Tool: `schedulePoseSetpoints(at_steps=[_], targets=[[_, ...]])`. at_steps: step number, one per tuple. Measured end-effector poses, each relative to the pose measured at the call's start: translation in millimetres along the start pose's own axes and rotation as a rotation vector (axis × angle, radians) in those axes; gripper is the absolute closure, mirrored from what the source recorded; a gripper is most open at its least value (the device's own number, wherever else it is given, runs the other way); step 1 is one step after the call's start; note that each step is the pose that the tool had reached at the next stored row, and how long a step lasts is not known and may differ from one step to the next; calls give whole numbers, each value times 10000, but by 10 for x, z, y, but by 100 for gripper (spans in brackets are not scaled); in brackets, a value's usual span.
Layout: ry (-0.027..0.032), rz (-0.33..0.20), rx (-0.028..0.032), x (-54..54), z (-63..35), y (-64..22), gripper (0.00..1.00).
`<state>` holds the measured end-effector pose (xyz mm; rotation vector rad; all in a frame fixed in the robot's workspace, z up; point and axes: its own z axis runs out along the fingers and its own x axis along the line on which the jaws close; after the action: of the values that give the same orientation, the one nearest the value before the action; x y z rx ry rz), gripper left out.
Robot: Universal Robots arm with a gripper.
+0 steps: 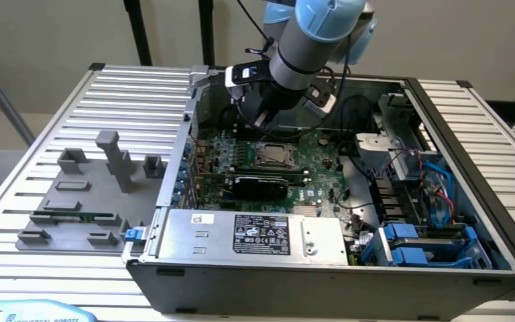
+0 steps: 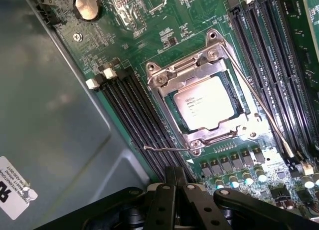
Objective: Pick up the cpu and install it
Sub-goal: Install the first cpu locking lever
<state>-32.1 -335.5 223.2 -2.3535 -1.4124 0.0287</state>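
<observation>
Nearest you in the exterior view, the power supply [image 1: 253, 235] lies along the case's front edge. The fixture plate [image 1: 92, 201] sits at nine o'clock from the case and carries a green memory stick [image 1: 72, 217]. Farther in, the cpu [image 1: 271, 153] lies in the socket frame [image 2: 199, 65] at the middle of the motherboard [image 1: 320, 174], with nothing gripping it. Beyond the chip, at about twelve o'clock from it, your gripper [image 1: 259, 124] hangs just above the board, fingers pressed together and empty. The danger, as I judge it, is height: any drop or sideways drift would drive those closed tips into the frame, the memory slots or the thin levers. You also cannot tell whether the chip sits flush, and a tilted seat could bend contacts. Your count is one cpu, one gripper, one memory stick, two wire levers [image 2: 259, 98] and one coin battery [image 2: 86, 4].
</observation>
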Motion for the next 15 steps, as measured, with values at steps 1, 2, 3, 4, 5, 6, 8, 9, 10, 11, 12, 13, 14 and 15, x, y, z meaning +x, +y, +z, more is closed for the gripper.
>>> schedulePoseSetpoints(at_steps=[1,2,3,4,5,6,8,9,10,11,12,13,14,15], targets=[[14,-10,-28,-2,10,4,89],[30,-24,-67,-4,22,8,89],[49,-39,-109,-7,34,12,89],[64,-51,-144,-9,45,16,89],[74,-61,-170,-11,59,21,89],[79,-67,-193,-14,73,26,89],[68,-69,-219,-13,93,31,89],[47,-63,-232,-11,98,31,89],[18,-57,-250,-9,101,30,89],[-18,-48,-272,-7,104,30,89],[-60,-38,-296,-6,106,30,89],[-92,-30,-316,-2,110,29,89],[-114,-26,-329,3,114,27,89],[-126,-23,-338,11,120,24,89]])
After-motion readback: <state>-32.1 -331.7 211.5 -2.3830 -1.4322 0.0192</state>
